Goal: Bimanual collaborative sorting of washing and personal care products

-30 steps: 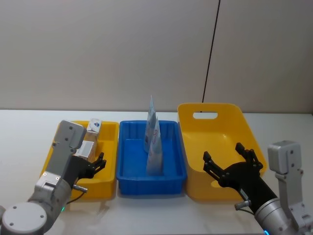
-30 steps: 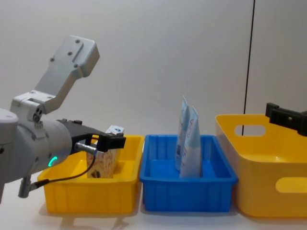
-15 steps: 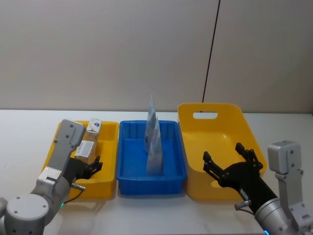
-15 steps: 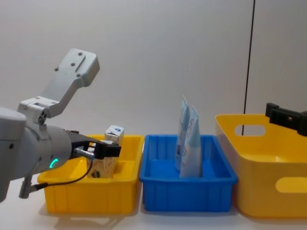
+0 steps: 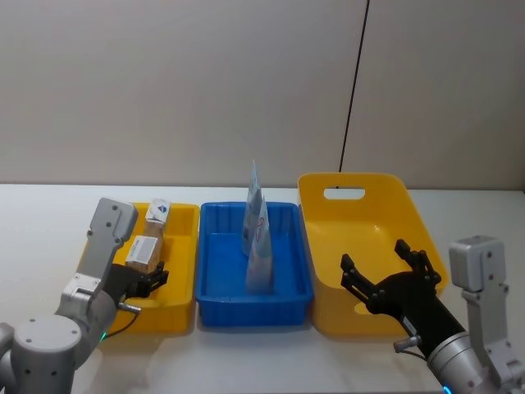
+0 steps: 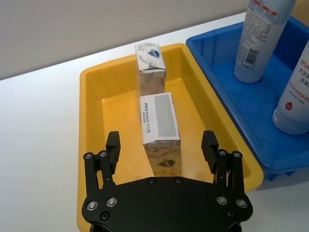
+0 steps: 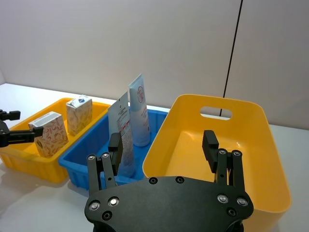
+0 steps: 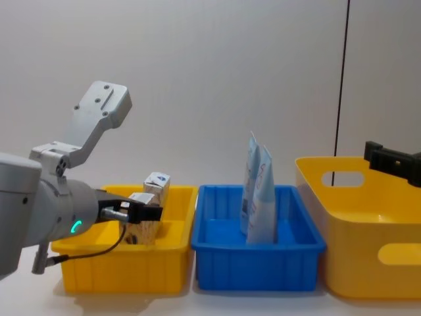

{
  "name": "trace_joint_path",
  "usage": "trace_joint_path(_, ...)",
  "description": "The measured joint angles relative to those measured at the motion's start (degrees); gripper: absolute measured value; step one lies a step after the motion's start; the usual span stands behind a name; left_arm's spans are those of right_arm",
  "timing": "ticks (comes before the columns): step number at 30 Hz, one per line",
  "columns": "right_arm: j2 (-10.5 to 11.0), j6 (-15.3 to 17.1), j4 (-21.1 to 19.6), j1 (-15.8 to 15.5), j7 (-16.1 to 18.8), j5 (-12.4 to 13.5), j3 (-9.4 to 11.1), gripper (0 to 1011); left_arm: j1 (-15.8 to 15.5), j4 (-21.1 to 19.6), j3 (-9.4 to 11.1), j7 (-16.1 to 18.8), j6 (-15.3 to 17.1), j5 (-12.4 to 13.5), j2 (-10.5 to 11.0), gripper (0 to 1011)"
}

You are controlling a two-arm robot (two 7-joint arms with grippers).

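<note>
Moving down toward the near carton, the left gripper [image 5: 154,277] is hanging with jaws spread, gripping nothing. At its 12 o'clock the floral-print carton [image 5: 143,251] is standing in the small yellow bin [image 5: 168,317], the beige-patterned carton [image 5: 157,215] just beyond. Two squeeze tubes [image 5: 257,238] are standing in the blue bin [image 5: 254,317]. The right gripper [image 5: 381,261] is hovering, jaws spread, over the large yellow bin [image 5: 361,182].

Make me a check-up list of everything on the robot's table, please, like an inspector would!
Surface: white table, three bins in a row.
Job's things: near carton and far carton in the small yellow bin; front tube and back tube upright in the blue bin.
Clutter: nothing seen; the big yellow bin holds nothing.
Claws: left claw open by the near carton, not gripping; right claw open above the big yellow bin's near side.
Cables: thin black cable looping under the left wrist.
Surroundings: plain wall with a dark vertical line.
</note>
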Motion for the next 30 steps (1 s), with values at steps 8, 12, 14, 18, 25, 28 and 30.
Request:
trace_joint_path(8, 0.0, 0.0, 0.0, 0.0, 0.0, 0.0, 0.0, 1000, -1.4, 3.4, -0.6, -0.9, -0.9, -0.3, -0.9, 1001)
trace_joint_path(12, 0.0, 0.0, 0.0, 0.0, 0.0, 0.0, 0.0, 1000, -2.0, 4.7, -0.8, -1.4, -1.4, -0.3, -1.2, 1001)
trace_joint_path(14, 0.0, 0.0, 0.0, 0.0, 0.0, 0.0, 0.0, 1000, -2.2, 5.2, -0.9, -1.5, -1.5, -0.3, -1.3, 1001)
trace_joint_path(18, 0.0, 0.0, 0.0, 0.0, 0.0, 0.0, 0.0, 1000, -2.7, 6.2, -1.1, -1.9, -1.9, -0.4, -1.5, 1001)
trace_joint_path(25, 0.0, 0.0, 0.0, 0.0, 0.0, 0.0, 0.0, 1000, -3.5, 8.4, -1.4, -2.4, -2.8, -0.3, -2.0, 1001)
trace_joint_path(28, 0.0, 0.0, 0.0, 0.0, 0.0, 0.0, 0.0, 1000, -3.9, 9.5, -1.6, -2.6, -3.2, -0.2, -2.3, 1001)
trace_joint_path(30, 0.0, 0.0, 0.0, 0.0, 0.0, 0.0, 0.0, 1000, -4.2, 10.0, -1.6, -2.7, -3.5, -0.2, -2.4, 1001)
